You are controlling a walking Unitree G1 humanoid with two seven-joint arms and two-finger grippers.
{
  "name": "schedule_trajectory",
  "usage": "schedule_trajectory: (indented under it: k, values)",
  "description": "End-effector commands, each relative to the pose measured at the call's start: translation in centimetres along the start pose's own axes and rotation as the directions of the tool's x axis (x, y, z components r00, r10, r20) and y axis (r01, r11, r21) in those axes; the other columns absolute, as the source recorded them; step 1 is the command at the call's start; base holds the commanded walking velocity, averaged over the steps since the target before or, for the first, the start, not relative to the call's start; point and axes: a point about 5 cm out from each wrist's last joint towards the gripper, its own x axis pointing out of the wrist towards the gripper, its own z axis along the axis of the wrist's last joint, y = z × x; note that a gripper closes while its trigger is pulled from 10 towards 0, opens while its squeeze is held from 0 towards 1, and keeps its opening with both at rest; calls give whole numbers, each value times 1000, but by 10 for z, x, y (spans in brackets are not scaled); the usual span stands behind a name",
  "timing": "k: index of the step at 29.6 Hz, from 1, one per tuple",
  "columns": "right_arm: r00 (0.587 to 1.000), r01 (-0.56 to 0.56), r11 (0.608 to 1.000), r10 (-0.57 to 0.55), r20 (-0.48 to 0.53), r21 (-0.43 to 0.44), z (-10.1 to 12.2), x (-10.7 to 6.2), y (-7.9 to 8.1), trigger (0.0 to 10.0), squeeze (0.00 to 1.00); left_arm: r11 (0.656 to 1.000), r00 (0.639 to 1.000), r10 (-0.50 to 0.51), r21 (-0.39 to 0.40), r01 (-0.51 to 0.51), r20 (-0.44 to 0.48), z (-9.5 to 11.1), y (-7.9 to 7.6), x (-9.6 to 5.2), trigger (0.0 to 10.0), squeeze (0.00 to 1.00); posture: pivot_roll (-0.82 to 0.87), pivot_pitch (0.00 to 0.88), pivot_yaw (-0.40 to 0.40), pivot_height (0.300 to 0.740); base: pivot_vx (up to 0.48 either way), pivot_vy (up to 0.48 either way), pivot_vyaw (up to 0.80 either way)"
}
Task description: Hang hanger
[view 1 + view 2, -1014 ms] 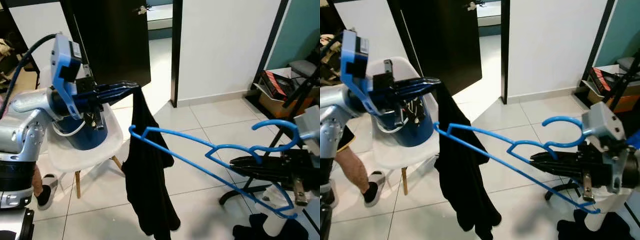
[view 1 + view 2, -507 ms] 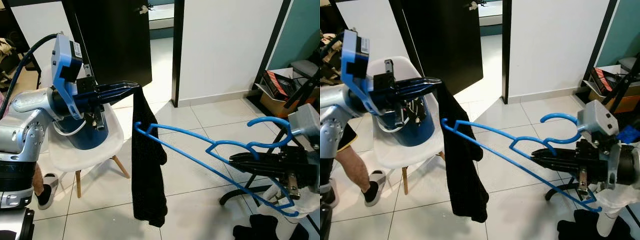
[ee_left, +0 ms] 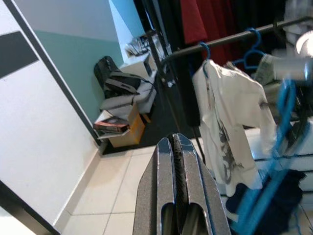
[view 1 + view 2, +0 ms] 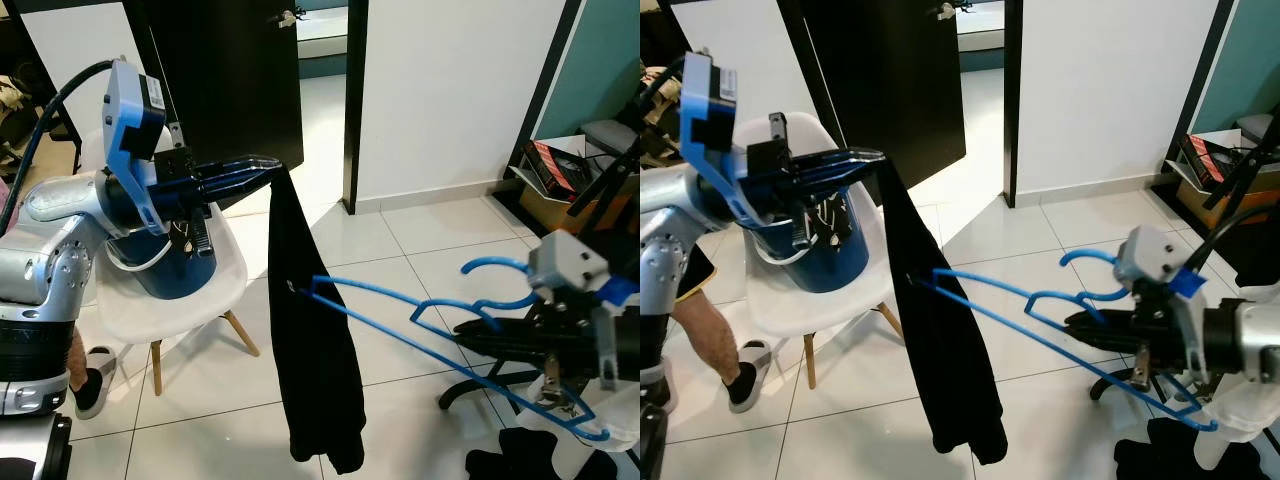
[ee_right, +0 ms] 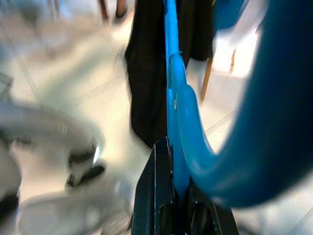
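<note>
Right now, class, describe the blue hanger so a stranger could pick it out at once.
Start at the white chair and look across the tiled floor. The right gripper is shut on the blue hanger, whose far tip touches the hanging black garment. Its thin bright blue frame sets it apart.

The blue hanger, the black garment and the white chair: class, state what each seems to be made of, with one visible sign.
Blue hanger: probably plastic; uniform colour, thin moulded bars.
Black garment: soft matte fabric; it drapes limply from the left pincer.
White chair: smooth shell, likely plastic; legs look wooden.
</note>
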Motion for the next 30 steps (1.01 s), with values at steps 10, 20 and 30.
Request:
schedule_trajectory:
  k: [10,20,30]
  values:
    - [973,135,990,-125,-196,37,-26,45,-9,10000,0,1000,996,6,-19,-5,94,11,-7,16,10000,0,-128,0,55,740,0,0,0]
    - [879,476,808,-435,-194,347,-36,87,-52,10000,0,999,998,16,-33,-14,59,2,-23,14,10000,0,-99,0,27,740,0,0,0]
    - [645,705,488,-743,-178,516,-32,47,-103,10000,0,993,992,120,-2,-120,-46,-9,-20,-6,10000,0,-102,0,31,740,0,0,0]
